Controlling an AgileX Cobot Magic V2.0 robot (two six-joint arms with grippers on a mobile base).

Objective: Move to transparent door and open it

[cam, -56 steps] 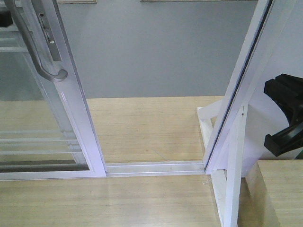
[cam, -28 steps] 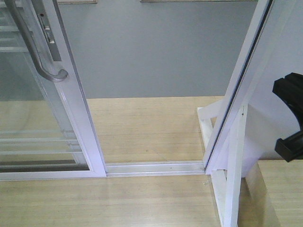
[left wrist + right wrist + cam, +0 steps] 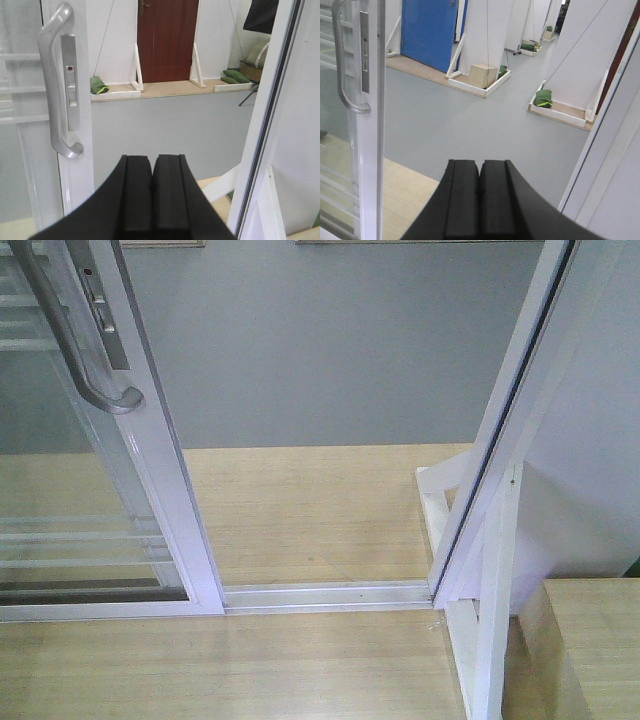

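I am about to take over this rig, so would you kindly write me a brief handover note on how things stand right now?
Left hand: shut, holding nothing, hanging in the doorway gap right of the pull.
Right hand: shut, holding nothing, also facing the gap.
The white-framed transparent sliding door stands slid to the left; its curved grey metal pull handle is untouched.
Done: the door looks open, the floor track exposed up to the white jamb.
Left: seemingly nothing but confirming the opening is wide enough.
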